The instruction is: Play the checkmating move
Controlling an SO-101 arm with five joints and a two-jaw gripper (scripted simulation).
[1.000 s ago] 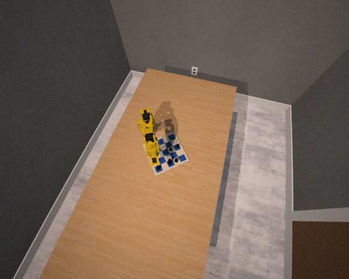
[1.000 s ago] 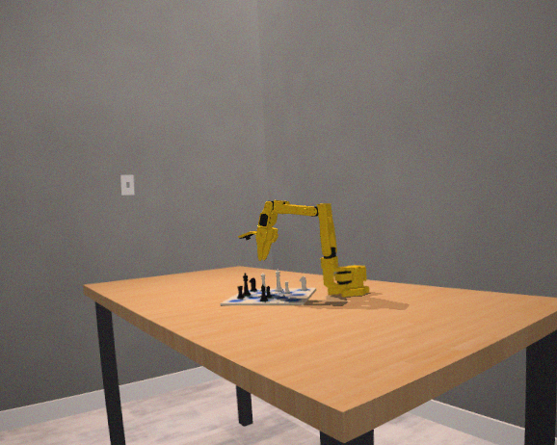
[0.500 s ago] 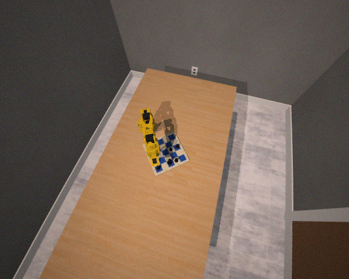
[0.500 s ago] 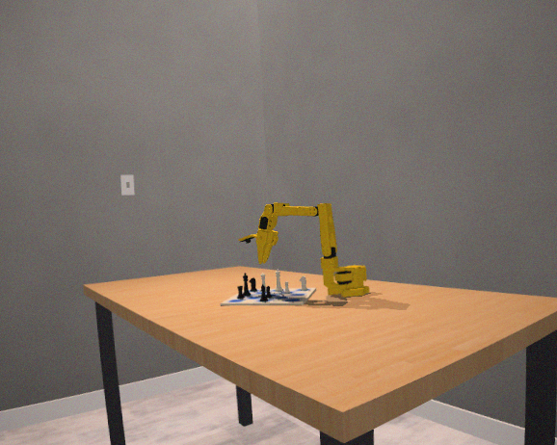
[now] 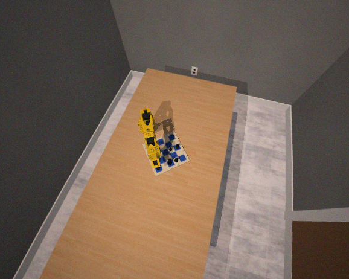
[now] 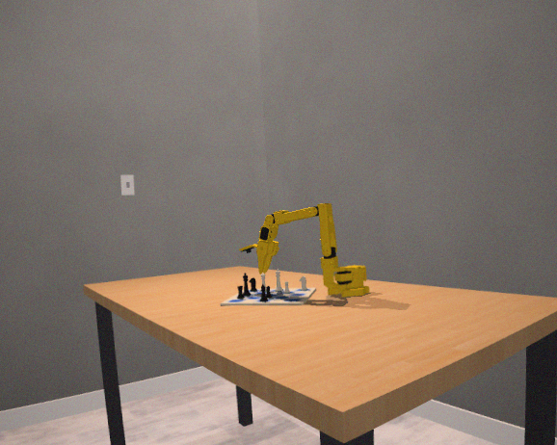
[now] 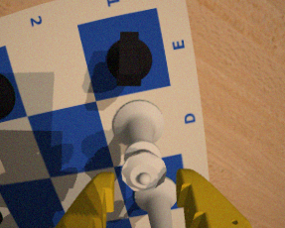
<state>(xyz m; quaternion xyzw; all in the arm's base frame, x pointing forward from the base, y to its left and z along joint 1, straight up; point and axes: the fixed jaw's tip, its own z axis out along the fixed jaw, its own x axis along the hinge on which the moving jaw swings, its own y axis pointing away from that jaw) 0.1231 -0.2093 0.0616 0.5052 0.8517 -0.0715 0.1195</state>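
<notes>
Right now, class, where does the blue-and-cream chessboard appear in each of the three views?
Top: the blue-and-cream chessboard lies small, near the centre, partly under the yellow arm.
Exterior: it lies flat at mid-picture, below the arm.
Wrist: it fills the upper left, with letters along its edge.
Shared landmark: the yellow hand, above the board.

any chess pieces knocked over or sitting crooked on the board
Nothing stands out. The white pieces and the black pieces on the chessboard stand upright. The gripper hangs open around a white piece, gripping nothing.
</notes>
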